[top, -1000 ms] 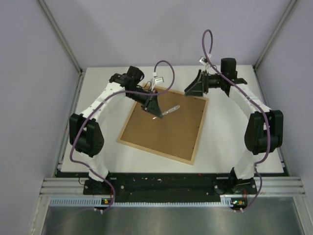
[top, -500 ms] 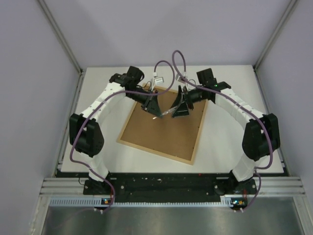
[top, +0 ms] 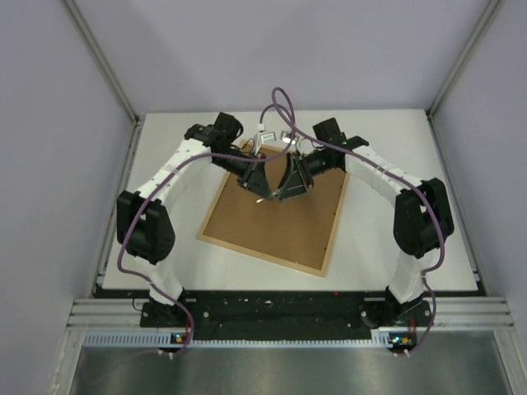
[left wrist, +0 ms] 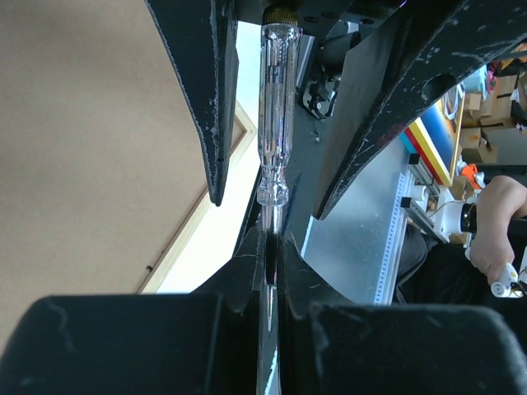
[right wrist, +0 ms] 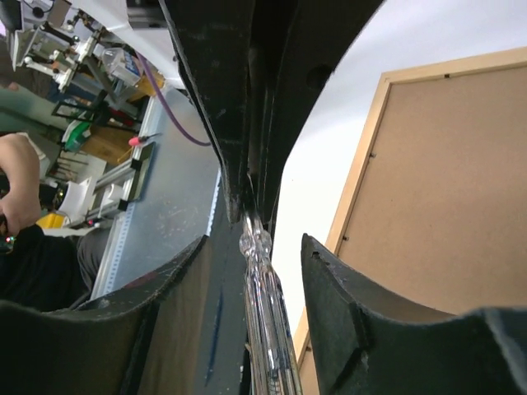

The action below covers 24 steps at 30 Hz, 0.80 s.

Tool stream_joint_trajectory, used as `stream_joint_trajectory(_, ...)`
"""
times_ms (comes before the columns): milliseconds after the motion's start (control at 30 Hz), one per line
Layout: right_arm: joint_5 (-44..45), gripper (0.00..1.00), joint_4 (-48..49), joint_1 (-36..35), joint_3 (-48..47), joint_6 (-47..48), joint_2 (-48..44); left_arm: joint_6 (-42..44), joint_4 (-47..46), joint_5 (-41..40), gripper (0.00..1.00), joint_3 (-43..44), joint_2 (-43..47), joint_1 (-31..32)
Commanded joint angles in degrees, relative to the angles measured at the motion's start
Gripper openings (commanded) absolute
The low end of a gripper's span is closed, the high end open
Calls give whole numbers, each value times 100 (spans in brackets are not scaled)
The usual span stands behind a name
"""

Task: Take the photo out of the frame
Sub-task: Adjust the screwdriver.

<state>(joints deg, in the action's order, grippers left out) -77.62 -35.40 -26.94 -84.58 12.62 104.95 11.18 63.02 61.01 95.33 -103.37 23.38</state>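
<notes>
The frame (top: 330, 243) lies face down in the middle of the table, its plain brown backing board (top: 276, 224) upward. The photo is hidden beneath that board. Above the middle of the frame my left gripper (top: 258, 188) is shut on the metal shaft of a clear-handled screwdriver (left wrist: 274, 123). My right gripper (top: 285, 190) meets it from the right. Its fingers (left wrist: 200, 99) stand on either side of the clear handle (right wrist: 265, 321), open, with a gap on each side. The frame's wooden border (right wrist: 359, 186) shows beside the right fingers.
The white table (top: 379, 239) is bounded by grey enclosure walls and a metal rail (top: 272, 317) at the near edge. Both arms' purple cables (top: 280, 107) loop above the frame's far edge. A person's hand (left wrist: 494, 239) shows beyond the table.
My right arm has swung left from the frame's far right corner to the left gripper. Its jaws have narrowed around the screwdriver handle. The left gripper and frame have not moved.
</notes>
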Motion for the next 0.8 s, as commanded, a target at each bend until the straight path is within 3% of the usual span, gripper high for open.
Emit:
stream_joint_trajectory(0, -350, 47, 121, -101, -437, -119, 52, 174, -203, 130, 0, -93, 256, 115)
stream_joint_trajectory(300, -438, 28, 121, -145, -411, -94, 9, 130, -255, 69, 0, -93, 256, 132)
stream_joint_trajectory(533, -376, 47, 121, -84, -253, -67, -97, 33, -361, -37, 0, -93, 361, 132)
stream_joint_trajectory(767, -367, 48, 130, -22, -200, -76, -53, -46, -475, -11, 0, -146, 476, 115)
